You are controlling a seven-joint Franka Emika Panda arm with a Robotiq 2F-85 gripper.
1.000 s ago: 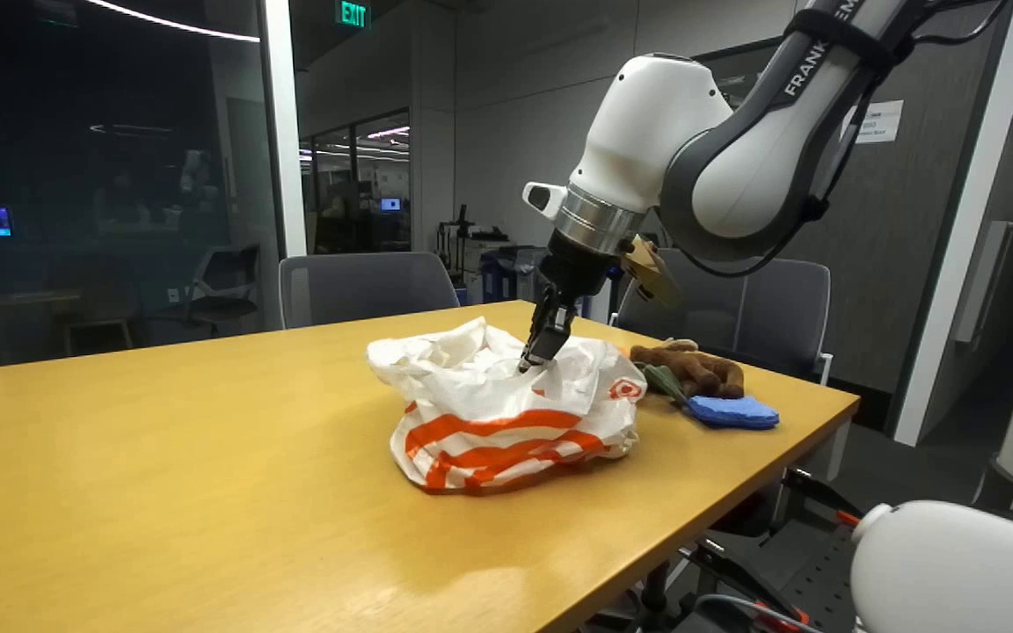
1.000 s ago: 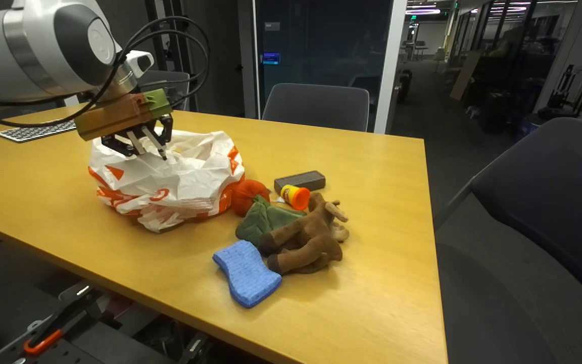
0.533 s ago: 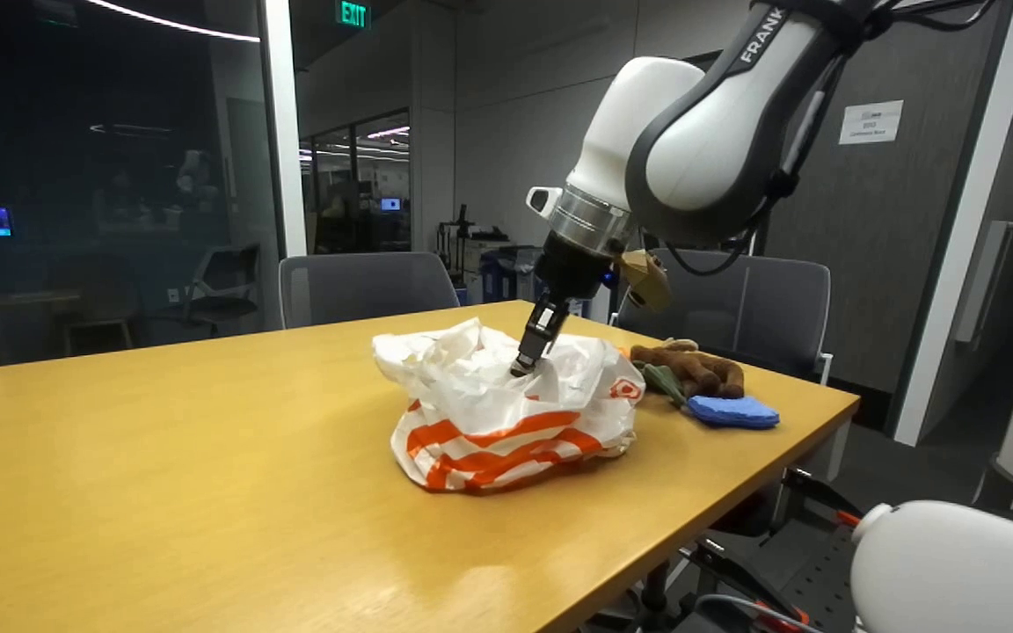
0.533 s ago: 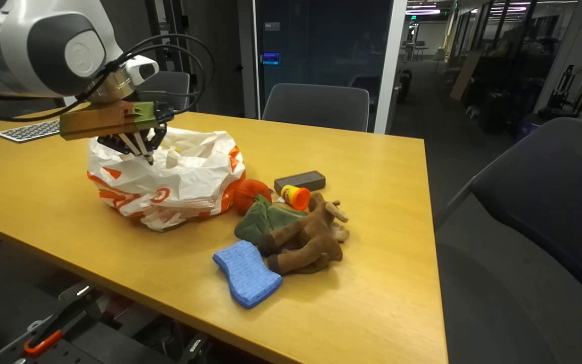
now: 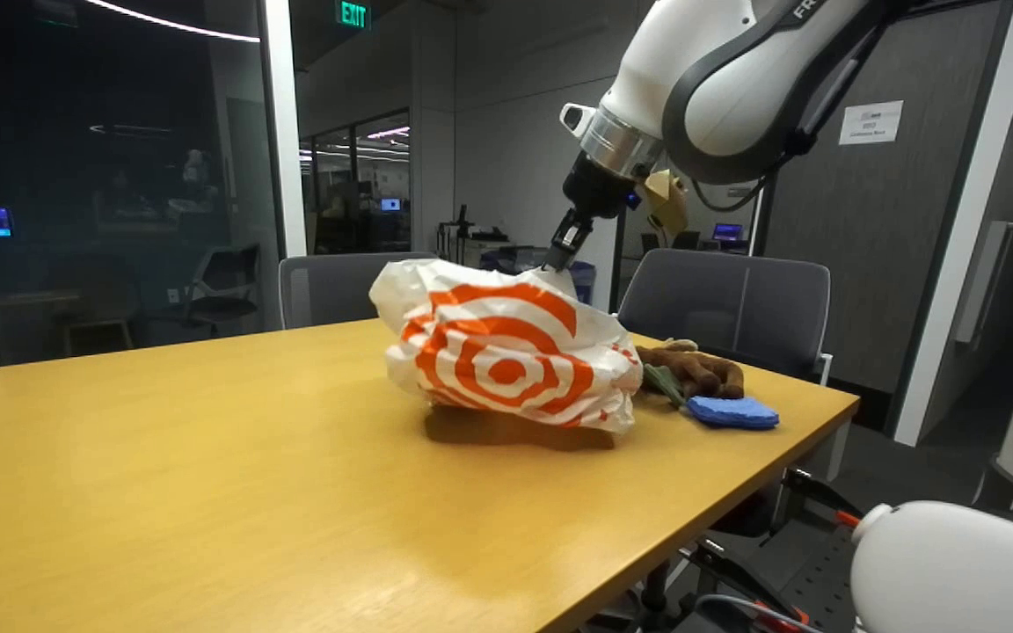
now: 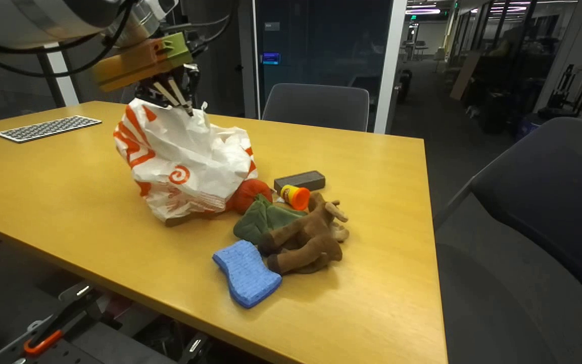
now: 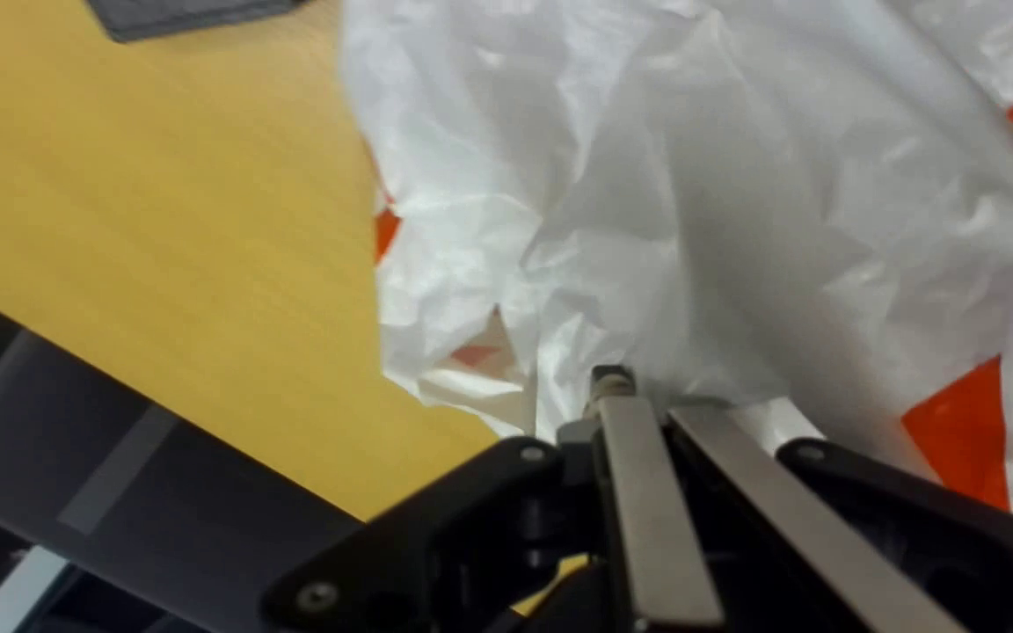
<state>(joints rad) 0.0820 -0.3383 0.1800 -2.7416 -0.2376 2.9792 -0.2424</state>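
Observation:
A white plastic bag with orange rings (image 5: 506, 352) is at the table's middle in an exterior view. It also shows in an exterior view (image 6: 195, 167) and fills much of the wrist view (image 7: 735, 176). My gripper (image 6: 188, 110) is shut on the bag's upper rim and pulls it up. The gripper also shows in an exterior view (image 5: 555, 264). In the wrist view the fingers (image 7: 643, 400) are close together with white plastic at their tips. The bag is stretched and tilted, with a shadow under its lower edge. What is inside the bag is hidden.
Beside the bag on the table (image 6: 372, 293) lie an orange pumpkin (image 6: 249, 194), green cloth (image 6: 265, 220), brown plush animal (image 6: 306, 237), blue sponge (image 6: 247, 273), yellow tub (image 6: 295, 197) and grey block (image 6: 299, 180). A keyboard (image 6: 48, 129) lies farther back. Chairs (image 5: 726, 308) stand around.
The gripper closed on the bag's rim and rose. The rim came up with it, and the bag tilted so its ring print faces an exterior view.

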